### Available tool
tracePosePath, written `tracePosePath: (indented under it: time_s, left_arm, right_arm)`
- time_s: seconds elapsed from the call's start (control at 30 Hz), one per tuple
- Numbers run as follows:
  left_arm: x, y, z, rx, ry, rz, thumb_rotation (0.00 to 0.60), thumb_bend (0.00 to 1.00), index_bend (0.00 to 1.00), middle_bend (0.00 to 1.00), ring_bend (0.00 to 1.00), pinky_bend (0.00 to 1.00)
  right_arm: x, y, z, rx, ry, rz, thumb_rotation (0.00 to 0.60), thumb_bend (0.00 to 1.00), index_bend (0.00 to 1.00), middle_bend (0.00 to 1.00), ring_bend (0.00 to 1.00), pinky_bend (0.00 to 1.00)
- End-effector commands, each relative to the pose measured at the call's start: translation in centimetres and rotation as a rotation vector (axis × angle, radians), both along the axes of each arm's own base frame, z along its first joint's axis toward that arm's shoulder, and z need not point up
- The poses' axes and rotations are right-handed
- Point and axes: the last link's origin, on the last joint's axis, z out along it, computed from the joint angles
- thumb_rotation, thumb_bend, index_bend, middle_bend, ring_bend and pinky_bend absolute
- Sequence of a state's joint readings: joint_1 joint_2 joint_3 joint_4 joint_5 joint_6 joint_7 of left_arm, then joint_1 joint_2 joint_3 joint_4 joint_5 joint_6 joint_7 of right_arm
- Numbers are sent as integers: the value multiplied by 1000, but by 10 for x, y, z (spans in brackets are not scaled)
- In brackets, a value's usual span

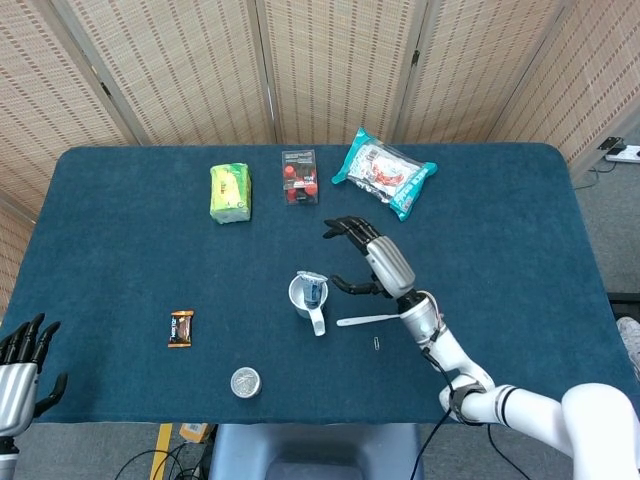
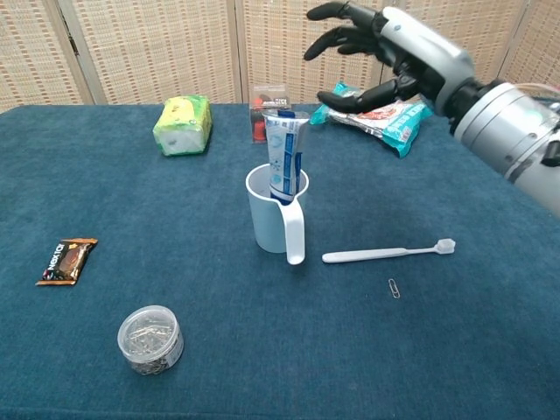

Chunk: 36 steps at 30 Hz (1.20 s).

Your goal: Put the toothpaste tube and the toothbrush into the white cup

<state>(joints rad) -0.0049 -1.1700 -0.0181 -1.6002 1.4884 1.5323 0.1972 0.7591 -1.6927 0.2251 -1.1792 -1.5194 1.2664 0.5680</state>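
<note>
While blue-and-white toothpaste tube [image 2: 283,162] stands in white handled cup [image 2: 273,217], hovers above: right hand [image 2: 385,52], fingers spread, empty; white toothbrush [image 2: 388,253] beside.

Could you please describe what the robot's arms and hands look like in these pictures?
The right hand has black fingers and a silver-grey back shell. Its forearm is a smooth, rounded white-and-silver tube with dark rings at the joints, and a thin black cable runs along the arm. The left hand, at the frame's corner, likewise shows black fingers on a silver body. No markings are readable.
</note>
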Motion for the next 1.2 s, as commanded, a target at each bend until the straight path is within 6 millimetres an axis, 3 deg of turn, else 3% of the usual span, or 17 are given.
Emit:
tracePosePath:
  time_s: [0.03, 0.33, 0.5, 0.73, 1.03, 1.2]
  left_arm:
    - [1, 1, 0, -2, -1, -5, 600, 441, 126, 22, 33, 141]
    - [6, 2, -2, -8, -2, -15, 600, 441, 126, 22, 33, 141]
    - [8, 3, -3, -9, -2, -18, 600, 441, 126, 22, 33, 141]
    - [8, 2, -4, -13, -2, -17, 600, 441, 126, 22, 33, 141]
    - [6, -1, -2, -10, -1, -5, 600, 441, 126, 22, 33, 141]
    - [4, -1, -1, -8, -1, 0, 600, 441, 126, 22, 33, 141]
  right_arm:
    - [-15, 7, 25, -62, 62, -36, 600, 276, 243, 326, 147, 124]
    - [-53, 25, 47, -91, 256, -98, 600, 245, 280, 411, 228, 131]
    - [-75, 32, 45, -45, 408, -120, 600, 171, 393, 439, 235, 144]
    - [-90, 41, 21, -4, 651, -64, 600, 159, 418, 430, 236, 144]
    - [-94, 44, -16, 45, 791, 7, 600, 148, 418, 355, 222, 144]
    - [-86, 45, -28, 41, 803, 45, 600, 239, 418, 336, 203, 144]
